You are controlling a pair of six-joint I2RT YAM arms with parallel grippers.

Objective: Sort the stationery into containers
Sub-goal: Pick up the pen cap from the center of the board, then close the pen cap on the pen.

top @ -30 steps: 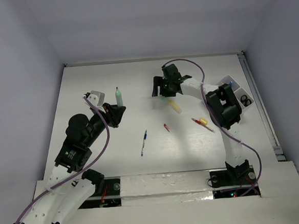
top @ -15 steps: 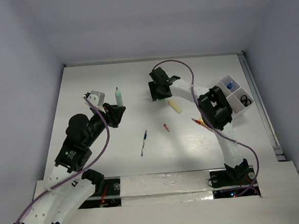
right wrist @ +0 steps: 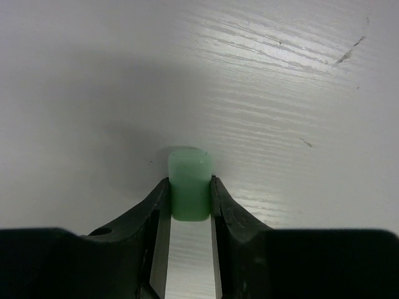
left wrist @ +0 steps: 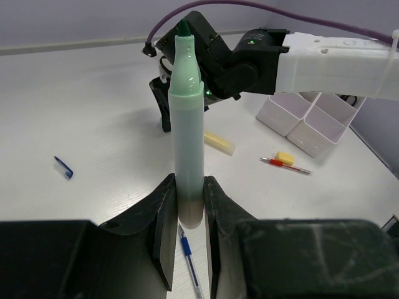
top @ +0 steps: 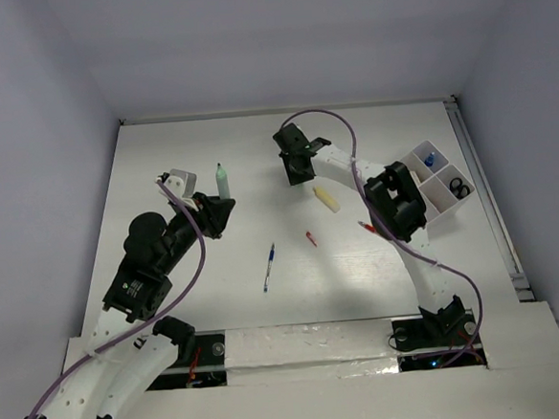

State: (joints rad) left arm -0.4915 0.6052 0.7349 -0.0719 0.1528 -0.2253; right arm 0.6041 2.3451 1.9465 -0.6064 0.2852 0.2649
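Right gripper (right wrist: 189, 196) pinches green cap (right wrist: 190, 171), arm outstretched (left gripper (left wrist: 189, 208) holds green marker (left wrist: 187, 124) upright).

A mint green marker (left wrist: 188, 124) stood upright, uncapped, gripped at its base; a green cap (right wrist: 190, 182) was gripped at the bench (right wrist: 280, 93); a blue-white pen (top: 268, 267) lay mid-bench; the white tray (top: 442, 206) sat far right
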